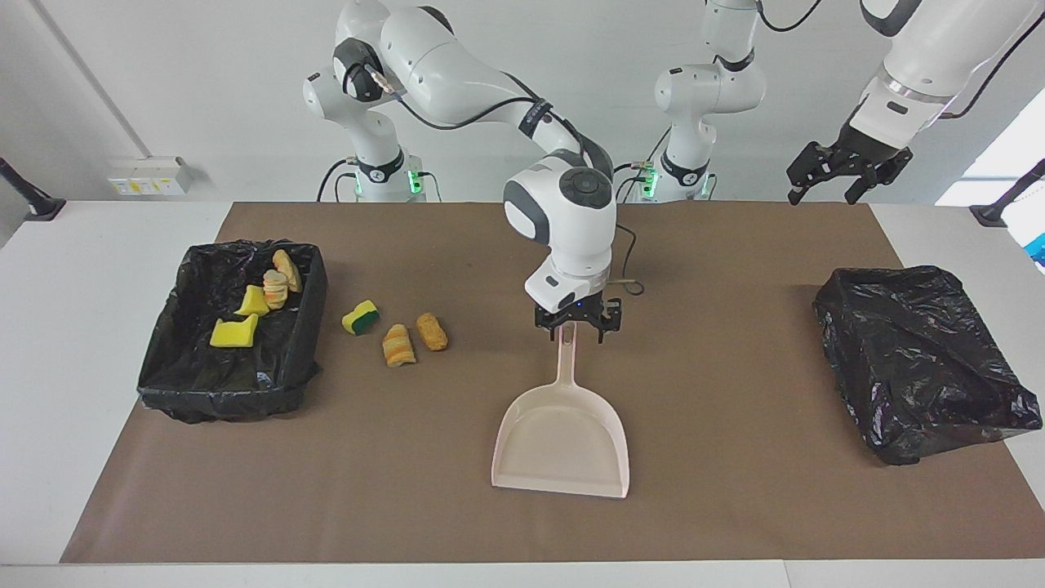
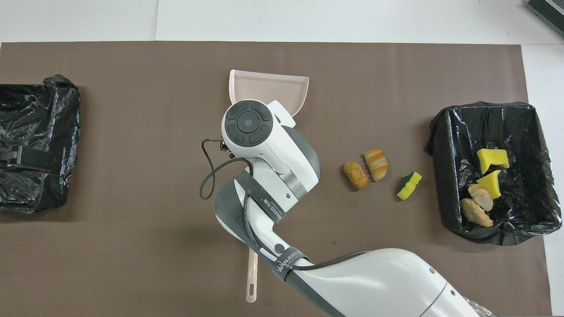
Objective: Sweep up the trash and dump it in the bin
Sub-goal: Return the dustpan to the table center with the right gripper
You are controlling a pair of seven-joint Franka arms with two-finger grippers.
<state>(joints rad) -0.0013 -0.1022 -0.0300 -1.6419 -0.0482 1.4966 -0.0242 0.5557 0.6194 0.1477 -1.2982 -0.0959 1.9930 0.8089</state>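
The beige dustpan lies flat on the brown mat at mid-table, its handle pointing toward the robots. My right gripper is down at the end of that handle, jaws apart on either side of it. Three pieces of trash lie on the mat between dustpan and bin: a yellow-green sponge, a striped lump and a brown lump. The black-lined bin at the right arm's end holds several more scraps. My left gripper waits open, raised over the left arm's end.
A crumpled black bag sits at the left arm's end of the mat. The beige brush handle shows from under the right arm, nearer to the robots than the dustpan.
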